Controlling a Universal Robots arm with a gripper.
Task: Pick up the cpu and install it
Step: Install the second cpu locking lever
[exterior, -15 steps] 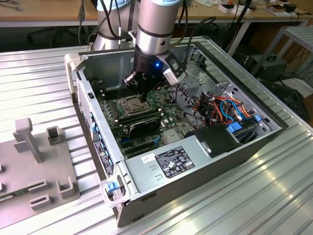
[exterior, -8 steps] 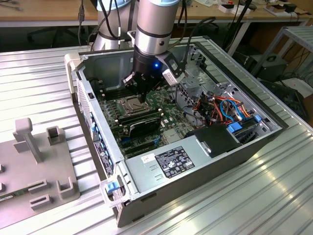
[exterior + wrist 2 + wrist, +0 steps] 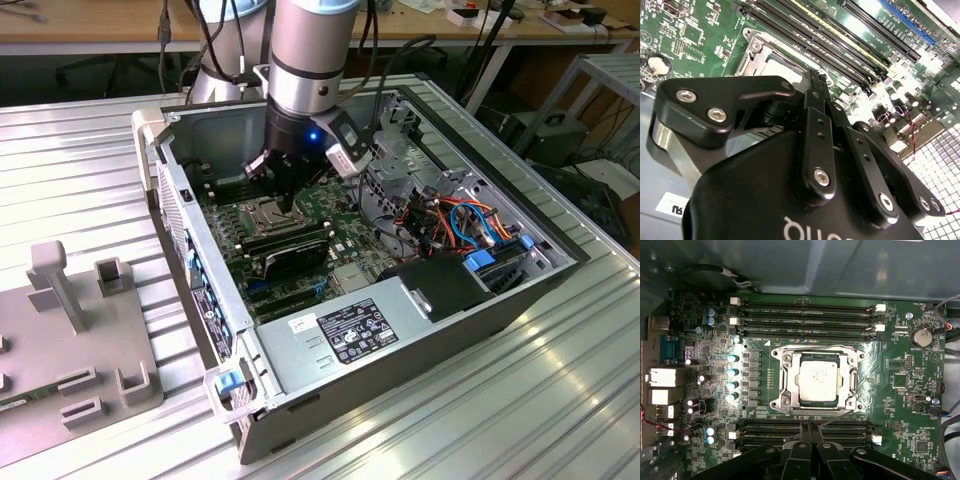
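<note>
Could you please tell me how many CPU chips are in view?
1. The cpu lies in the metal-framed socket at the board's middle, in the first wrist view. The gripper covers some board, so another could be hidden.

Exterior view: high, angled down at open computer case (image 3: 400, 330). Both wrist views: close over motherboard (image 3: 900, 390), sharing socket (image 3: 815, 381).
</note>
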